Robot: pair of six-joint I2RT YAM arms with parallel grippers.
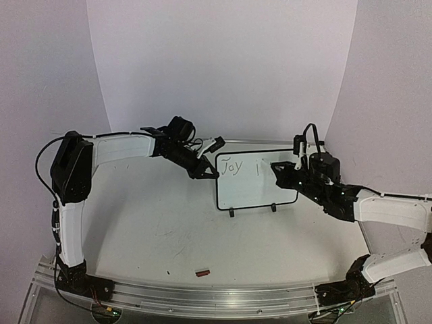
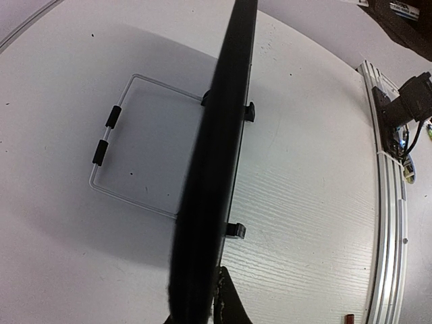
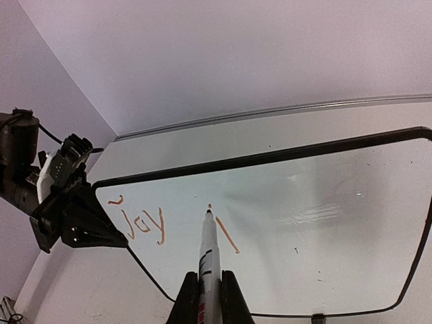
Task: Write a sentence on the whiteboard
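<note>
Left gripper [image 1: 210, 170]: pinched on the left edge of the whiteboard [image 1: 260, 189]. The board stands upright on its two feet [image 1: 231, 212] on the table [image 1: 148, 229], far centre, between my arms.

The sentence [image 3: 145, 224]: "Joy" at upper left, then one slanted stroke [image 3: 227, 237].

Right gripper [image 3: 207, 291]: clamped on a marker [image 3: 208, 260], tip just beside the stroke's top. I cannot tell whether the tip touches.

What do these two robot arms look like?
Both have smooth white shells and black joints. A thin black cable loops beside the left arm; another arches over the right arm. The left gripper and right gripper are black, angular, two-fingered.
</note>
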